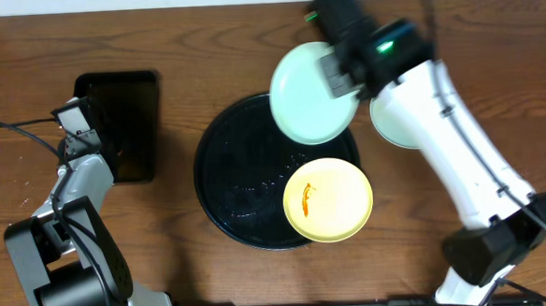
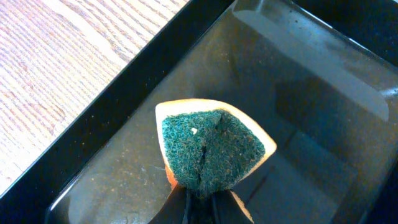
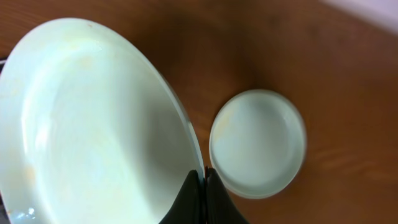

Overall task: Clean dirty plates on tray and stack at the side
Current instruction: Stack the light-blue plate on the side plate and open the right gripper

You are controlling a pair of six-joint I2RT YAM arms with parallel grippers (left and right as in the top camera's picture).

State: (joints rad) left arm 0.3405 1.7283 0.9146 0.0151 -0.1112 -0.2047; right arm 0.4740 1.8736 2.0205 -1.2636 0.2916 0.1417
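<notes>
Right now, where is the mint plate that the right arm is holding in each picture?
Overhead: held mint plate, upper centre, overlapping the round black tray at its far-right rim.
Left wrist: not in it; only a sponge over a rectangular tray.
Right wrist: fills the left half, rim pinched by the right tool.
Shared landmark: the second mint plate lying on the wood, just right of the held one in both.

Right gripper (image 1: 336, 75) has a pale mint plate (image 1: 303, 95) pinched by its rim, over the far-right rim of the round black tray (image 1: 232, 183). The yellow plate (image 1: 337, 206), orange smear on it, sits on the tray's near-right side. Another mint plate (image 1: 390, 123) lies on the table (image 1: 202, 44) right of the tray, half under the arm. Toward the left edge, the left gripper (image 1: 77, 126) hangs beside the rectangular black tray (image 1: 130, 114).
</notes>
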